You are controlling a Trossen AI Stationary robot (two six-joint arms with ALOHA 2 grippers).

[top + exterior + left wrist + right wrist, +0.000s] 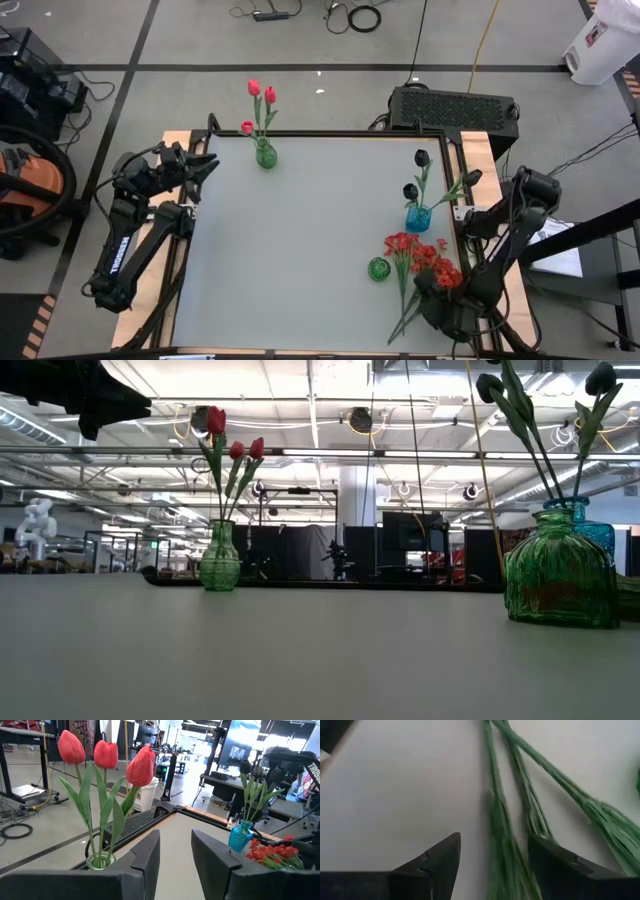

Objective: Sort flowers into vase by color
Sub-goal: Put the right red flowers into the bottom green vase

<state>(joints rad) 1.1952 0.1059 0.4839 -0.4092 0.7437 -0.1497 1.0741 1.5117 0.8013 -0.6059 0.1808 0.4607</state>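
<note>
Three red tulips [262, 95] stand in a green vase [265, 154] at the table's far left. Three black tulips [416, 172] stand in a blue vase [417, 217] at the right. Nearer, a bunch of small red blossoms [420, 252] lies flat on the table, with its green stems [506, 845] running toward the near edge. My right gripper [492, 840] hangs over those stems, pointing down and open, one finger on each side of some of them. My left gripper [175, 852] waits open and empty at the table's left edge, level, facing the tulip vase [100, 861].
A small round green vase [378, 268] stands with nothing in it just left of the blossom bunch; in the low view it [560, 580] is close in front of the blue vase [596, 532]. The table's middle [310, 230] is bare.
</note>
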